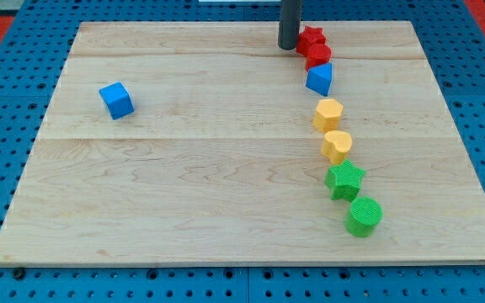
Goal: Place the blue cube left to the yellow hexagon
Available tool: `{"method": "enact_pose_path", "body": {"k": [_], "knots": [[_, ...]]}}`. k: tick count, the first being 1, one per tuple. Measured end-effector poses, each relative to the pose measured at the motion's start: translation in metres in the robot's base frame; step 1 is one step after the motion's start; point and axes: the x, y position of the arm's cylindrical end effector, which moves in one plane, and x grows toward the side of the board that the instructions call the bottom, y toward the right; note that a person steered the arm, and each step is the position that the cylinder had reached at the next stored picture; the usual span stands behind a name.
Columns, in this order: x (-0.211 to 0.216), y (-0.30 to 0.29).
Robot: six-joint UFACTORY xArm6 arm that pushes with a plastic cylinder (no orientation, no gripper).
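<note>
I'm looking at what seems to be a robotics lab bench. A pale wooden surface [226,185] lies on a blue perforated pegboard [7,126]. Small coloured test blocks are scattered on it.

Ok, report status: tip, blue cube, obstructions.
My tip at view's top, beside red blocks. Blue cube alone, far left. Yellow hexagon mid-column; nothing between them.

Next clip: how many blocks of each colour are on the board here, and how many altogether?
Blue: 2, the blue cube and a blue block
Red: 2, the red star and a red block
Yellow: 2, and
Green: 2, the green star and green cylinder
Total: 8
</note>
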Motion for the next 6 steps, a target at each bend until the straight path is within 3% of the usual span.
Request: {"method": "enact_pose_path", "body": {"k": [2,3,4,5,6], "knots": [[0.001,-0.010],[0.010,-0.112],[0.065,-0.238],[0.073,-0.300],[0.112,-0.303]]}}
